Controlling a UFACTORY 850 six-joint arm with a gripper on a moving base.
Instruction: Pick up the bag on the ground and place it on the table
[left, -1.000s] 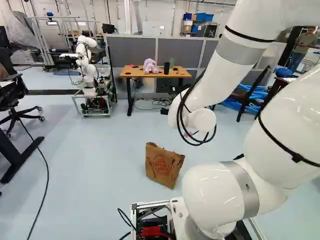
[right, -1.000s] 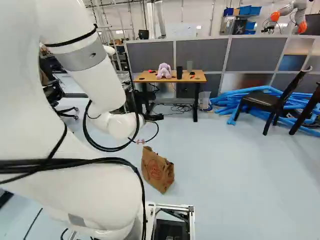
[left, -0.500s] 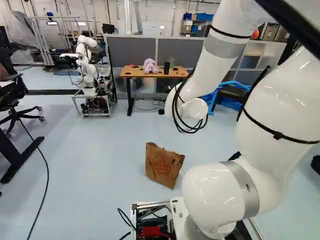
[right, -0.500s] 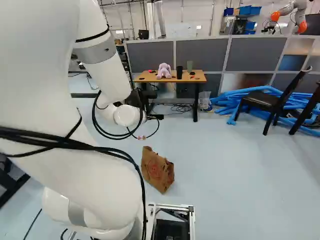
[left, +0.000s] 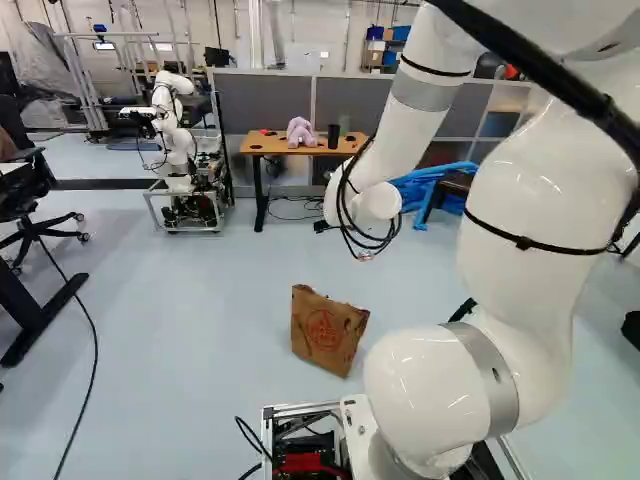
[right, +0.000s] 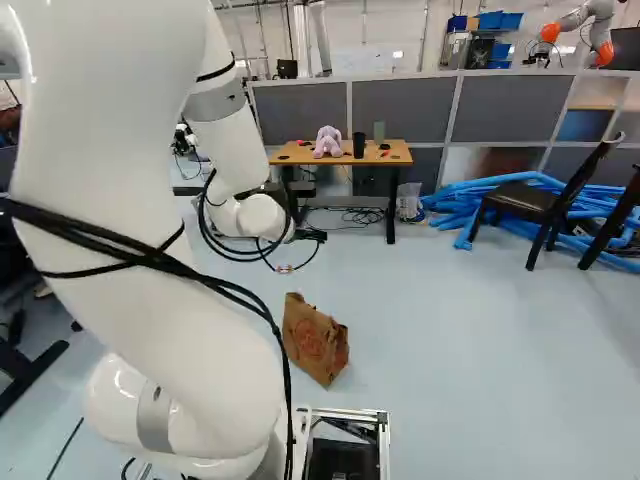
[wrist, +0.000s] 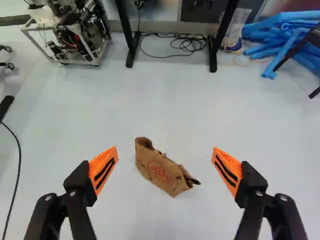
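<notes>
The brown paper bag (left: 328, 330) is sitting on the floor (left: 200, 320), and here the gripper (right: 312, 236) is pointing down toward it, jaws standing wide apart, orange pads (wrist: 103, 169) gripping nothing. Farther out, the table (left: 262, 147) is standing beyond the bag, holding a purple plush toy (left: 300, 133) and black cup (left: 334, 137).

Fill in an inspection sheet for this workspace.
Surface: pale floor under the bag.
Job's things: bag on the floor, crumpled, not gripped; table farther ahead.
Clutter: purple toy, black cup and small items, on the table.
Gripper: open, bag ahead.
Cables: along the arm; tangle under the table; floor cable.
Surroundings: partition, another robot, blue tubes, chair.
</notes>
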